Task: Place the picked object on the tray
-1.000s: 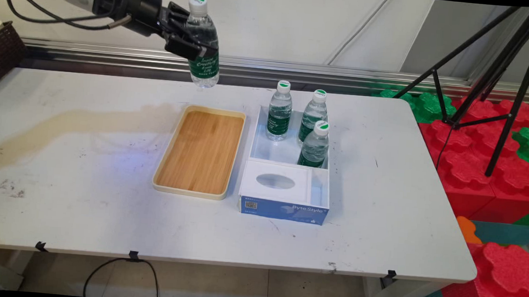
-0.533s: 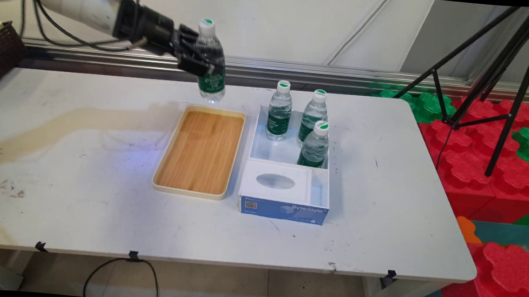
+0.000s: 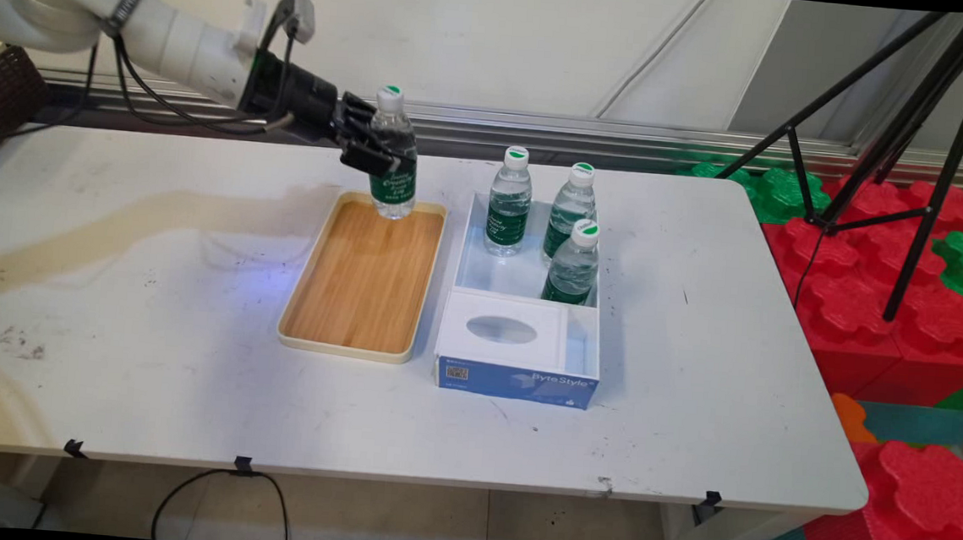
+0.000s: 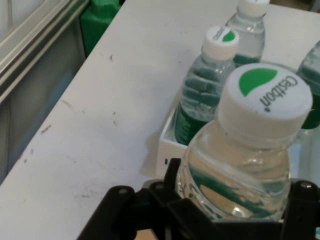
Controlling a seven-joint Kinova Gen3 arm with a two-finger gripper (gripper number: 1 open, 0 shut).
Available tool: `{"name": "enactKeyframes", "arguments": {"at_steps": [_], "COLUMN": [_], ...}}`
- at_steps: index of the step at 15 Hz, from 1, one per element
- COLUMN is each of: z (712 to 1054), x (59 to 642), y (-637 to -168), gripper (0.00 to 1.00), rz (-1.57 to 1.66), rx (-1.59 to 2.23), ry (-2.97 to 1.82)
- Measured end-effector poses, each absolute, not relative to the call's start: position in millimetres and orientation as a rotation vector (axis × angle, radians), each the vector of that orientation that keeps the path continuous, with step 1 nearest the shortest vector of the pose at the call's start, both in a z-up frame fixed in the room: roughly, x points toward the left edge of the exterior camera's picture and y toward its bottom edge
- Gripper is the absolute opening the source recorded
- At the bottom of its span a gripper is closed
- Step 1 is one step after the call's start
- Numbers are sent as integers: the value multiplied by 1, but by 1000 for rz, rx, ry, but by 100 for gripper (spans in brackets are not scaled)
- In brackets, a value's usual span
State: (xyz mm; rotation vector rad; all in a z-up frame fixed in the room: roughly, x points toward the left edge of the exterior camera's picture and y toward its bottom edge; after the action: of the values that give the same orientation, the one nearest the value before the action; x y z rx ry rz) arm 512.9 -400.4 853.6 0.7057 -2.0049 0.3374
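Nearest lies the bamboo tray (image 3: 362, 283), with a blue-and-white box (image 3: 518, 357) just right of it; three water bottles (image 3: 510, 202) stand in the box's far part. At the tray's far end, the gripper (image 3: 375, 154) pinches an upright water bottle (image 3: 393, 158); whether its base touches the tray cannot be made out.

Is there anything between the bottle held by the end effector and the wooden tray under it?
Nothing visible. The end effector grips the water bottle upright over the far end of the wooden tray, whose surface is bare. The three other bottles stand apart in the white box to its right.
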Motion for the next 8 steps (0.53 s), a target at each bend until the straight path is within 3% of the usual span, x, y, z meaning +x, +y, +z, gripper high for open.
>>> {"name": "enactKeyframes", "arguments": {"at_steps": [8], "z": [813], "x": [511], "y": [-423], "gripper": [0], "rz": [310], "rx": [703], "ry": [-2020]}}
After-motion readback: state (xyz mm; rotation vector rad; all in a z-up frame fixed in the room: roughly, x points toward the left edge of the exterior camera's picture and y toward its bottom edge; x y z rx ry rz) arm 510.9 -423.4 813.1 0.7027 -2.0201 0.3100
